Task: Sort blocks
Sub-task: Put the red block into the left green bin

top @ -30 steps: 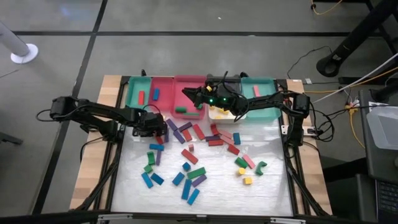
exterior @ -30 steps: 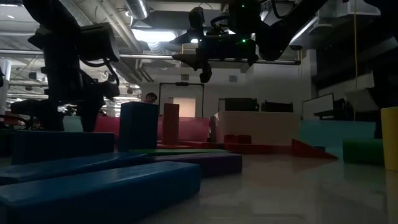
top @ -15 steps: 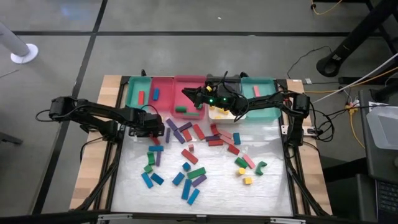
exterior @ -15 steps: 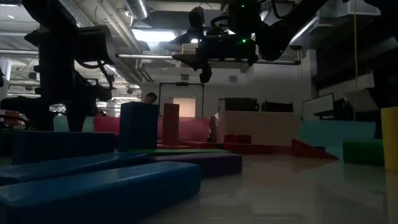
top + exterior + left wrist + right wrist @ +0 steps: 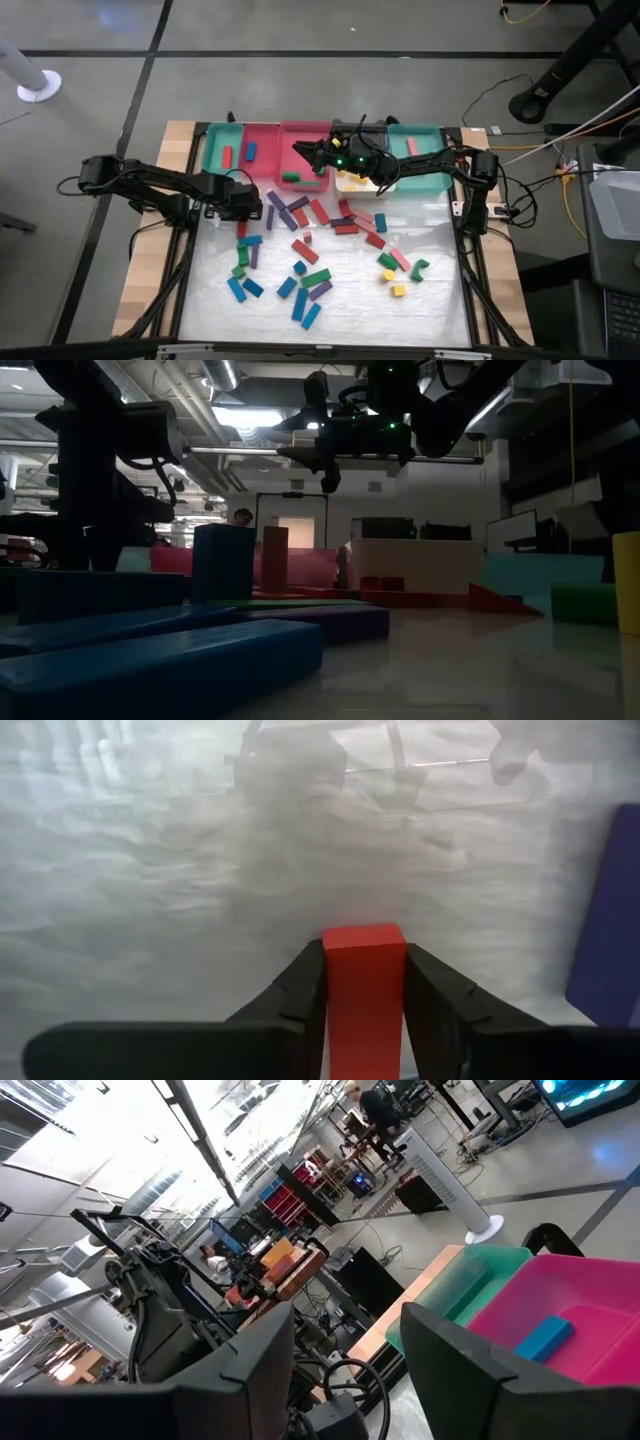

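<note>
Many small coloured blocks (image 5: pixel 310 262) lie scattered on the white mat (image 5: pixel 430 300). My left gripper (image 5: pixel 243 205) stands over the mat's far left part, pointing down, shut on a red block (image 5: pixel 364 982) that shows best in the left wrist view. A purple block (image 5: pixel 610 920) lies beside it. My right gripper (image 5: pixel 300 150) hangs open and level, high above the pink trays at the far edge, with nothing between its fingers (image 5: pixel 245 1365). In the low view it shows at the top middle (image 5: pixel 328 475). My left gripper pinches the red block's two long sides (image 5: pixel 330 995) between its two fingers. The fingers come from above, pointing down, and lie across the block. Its free end (image 5: pixel 364 935) sticks out past the fingertips. The block lies flat and seems to rest on the mat.
Trays stand in a row along the far edge: teal (image 5: pixel 222 147), pink (image 5: pixel 262 150), pink (image 5: pixel 305 165), white (image 5: pixel 352 182), teal (image 5: pixel 425 140); some hold blocks. In the low view blue blocks (image 5: pixel 150 660) lie close in front. Wooden table edges (image 5: pixel 150 260) flank the mat.
My left gripper has moved slightly left, tipped a little and closed its fingers onto the red block. The right arm has kept still.
</note>
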